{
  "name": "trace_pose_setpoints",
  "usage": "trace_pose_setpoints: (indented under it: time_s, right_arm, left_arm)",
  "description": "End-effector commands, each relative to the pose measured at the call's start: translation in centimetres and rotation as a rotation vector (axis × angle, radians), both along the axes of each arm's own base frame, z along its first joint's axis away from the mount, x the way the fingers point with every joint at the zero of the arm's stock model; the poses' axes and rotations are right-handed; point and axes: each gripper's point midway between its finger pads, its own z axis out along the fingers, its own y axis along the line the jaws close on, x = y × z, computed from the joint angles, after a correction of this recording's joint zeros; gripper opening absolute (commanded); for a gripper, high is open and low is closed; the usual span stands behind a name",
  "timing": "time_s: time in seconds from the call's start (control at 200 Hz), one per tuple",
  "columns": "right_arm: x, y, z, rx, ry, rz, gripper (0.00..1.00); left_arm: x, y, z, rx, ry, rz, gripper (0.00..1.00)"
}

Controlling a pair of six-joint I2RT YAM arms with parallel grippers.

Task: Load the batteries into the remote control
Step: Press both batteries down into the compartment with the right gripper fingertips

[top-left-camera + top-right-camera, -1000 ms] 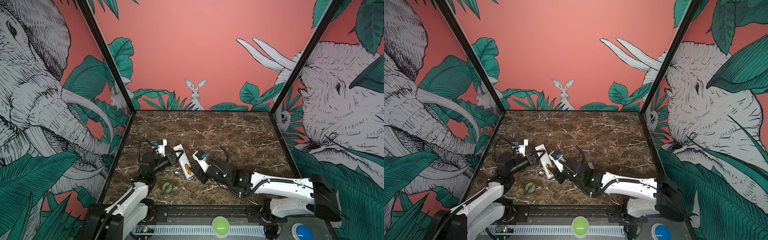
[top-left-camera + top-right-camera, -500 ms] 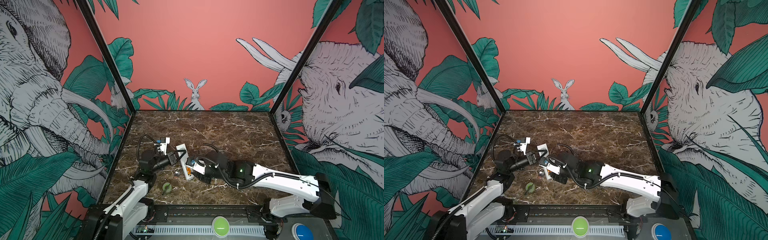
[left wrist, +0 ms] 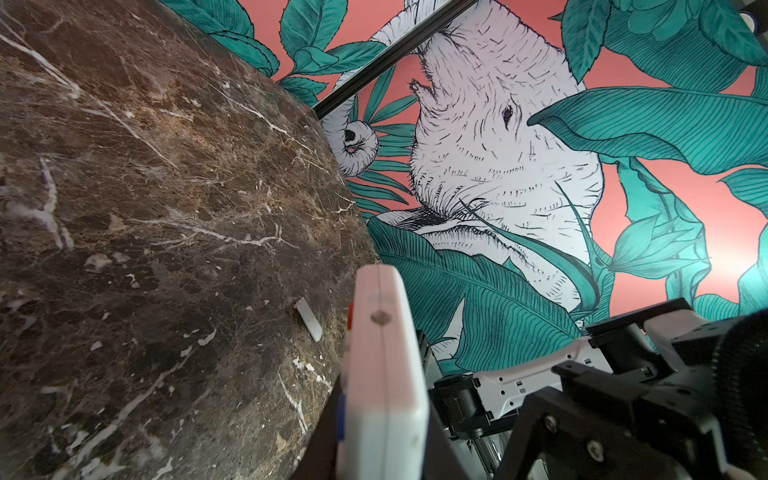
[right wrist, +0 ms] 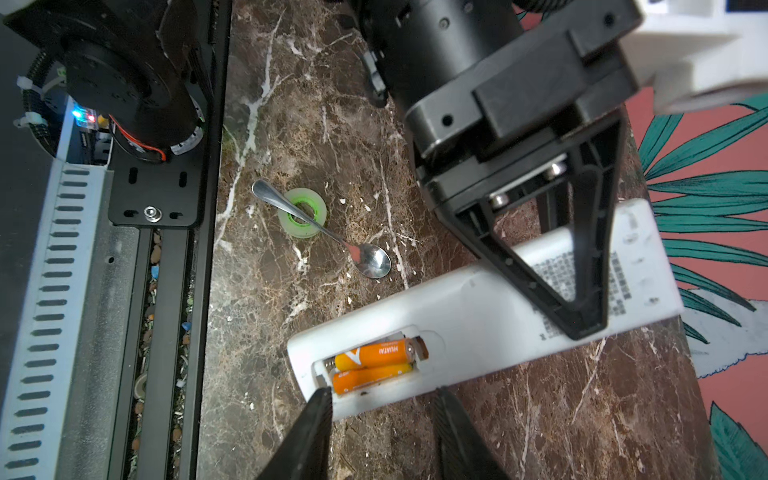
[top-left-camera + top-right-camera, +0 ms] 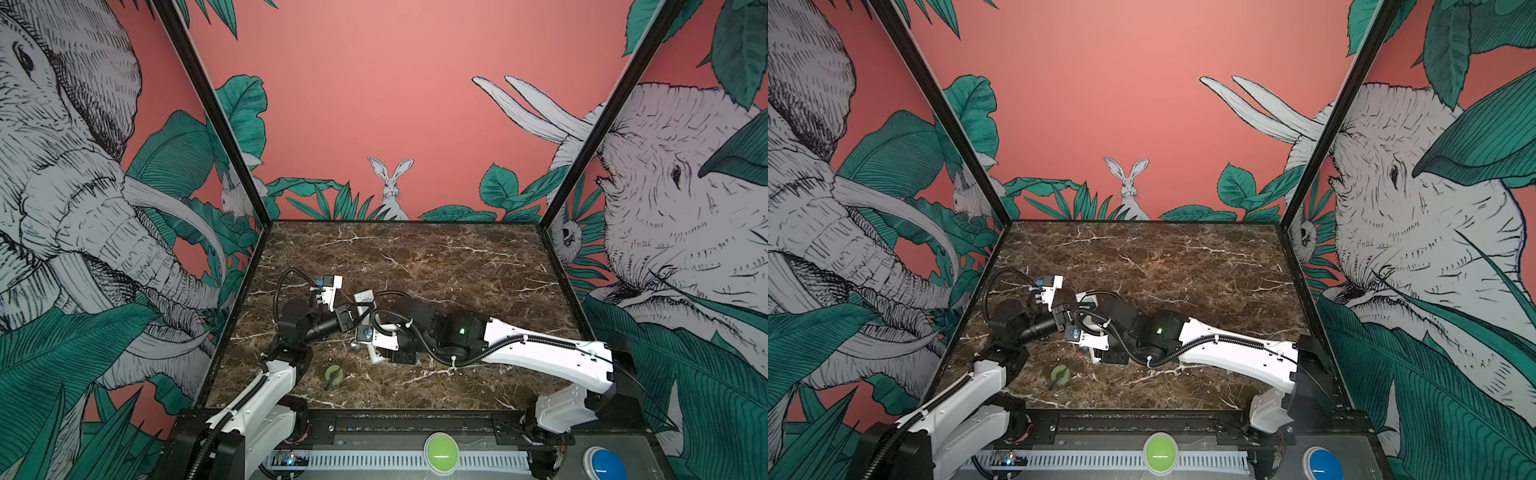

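Right gripper (image 4: 384,432) spread, empty, beside batteries (image 4: 374,365); left gripper (image 4: 582,320) pinches remote control (image 4: 469,316) at label end; likely light, rigid, slick; hold long edges.

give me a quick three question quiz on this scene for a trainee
1. True or false: both batteries lie in the open compartment of the remote control.
2. The spoon rests across: A) the green tape roll; B) the remote control; C) a battery.
3. Fill in: the ___ gripper is clamped on the remote control, while the other one's jaws stand apart near the compartment end.

Key: 1 true. 2 A. 3 left: the left gripper grips the remote control's labelled end, and the right gripper is the open one.
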Motion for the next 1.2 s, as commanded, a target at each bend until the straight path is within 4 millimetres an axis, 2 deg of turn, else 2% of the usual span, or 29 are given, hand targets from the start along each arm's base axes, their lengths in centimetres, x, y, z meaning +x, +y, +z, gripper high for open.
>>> trace_pose_setpoints:
  time_s: [0.0,0.495,1.195]
  right_arm:
    - [0.0,0.6,0.7,0.001,-0.041,0.037,0.39]
    - [1.0,1.1,-0.3,-0.023,-0.073,0.011,0.35]
    - [0.7,1.6,-1.9,-0.062,-0.049,0.037,0.24]
  left_arm:
    - [-0.5,-0.2,2.0,-0.026,-0.059,-0.026,0.0]
    - [-0.6,-0.2,2.1,-0.035,-0.058,-0.028,0.0]
    - [-0.6,-0.2,2.1,-0.044,-0.055,-0.027,0.0]
